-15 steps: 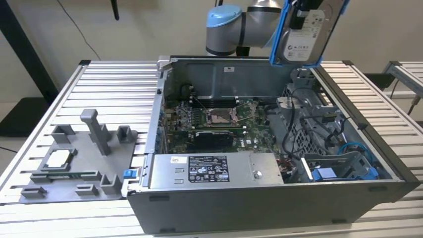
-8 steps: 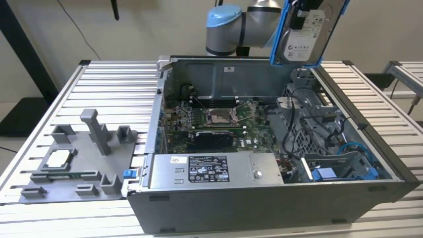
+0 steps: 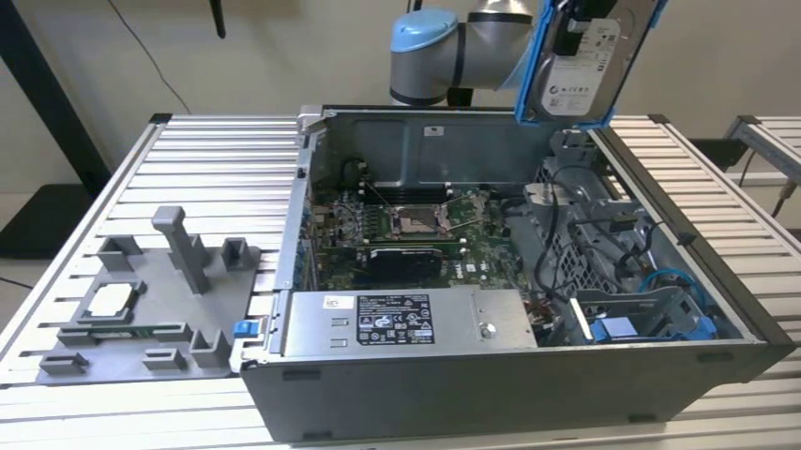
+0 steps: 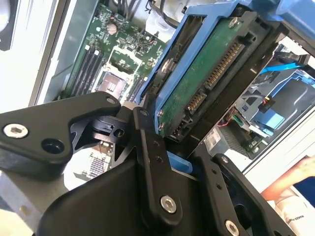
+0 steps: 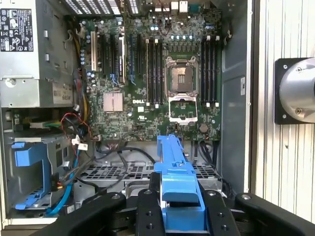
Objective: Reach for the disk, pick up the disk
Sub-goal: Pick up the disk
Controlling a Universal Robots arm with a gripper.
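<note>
- The gripper (image 5: 179, 209) is closed on the disk (image 3: 579, 58), holding it by its blue frame, high above the open computer case (image 3: 526, 281).
- Risk: the plastic frame is narrow, so the disk may slip and fall onto the motherboard (image 5: 152, 73).

Counted: one disk (image 3: 579, 58), one open computer case (image 3: 501, 394), one grey fixture tray (image 3: 138, 309), one CPU chip (image 3: 109, 300) on it.

Silver-grey disk (image 3: 584, 56) with white label and bright blue frame, black tool (image 5: 177, 216), green motherboard (image 5: 147, 73), grey computer case (image 3: 501, 394), ribbed silver desk (image 3: 213, 159), grey fixture tray (image 3: 138, 319)
</note>
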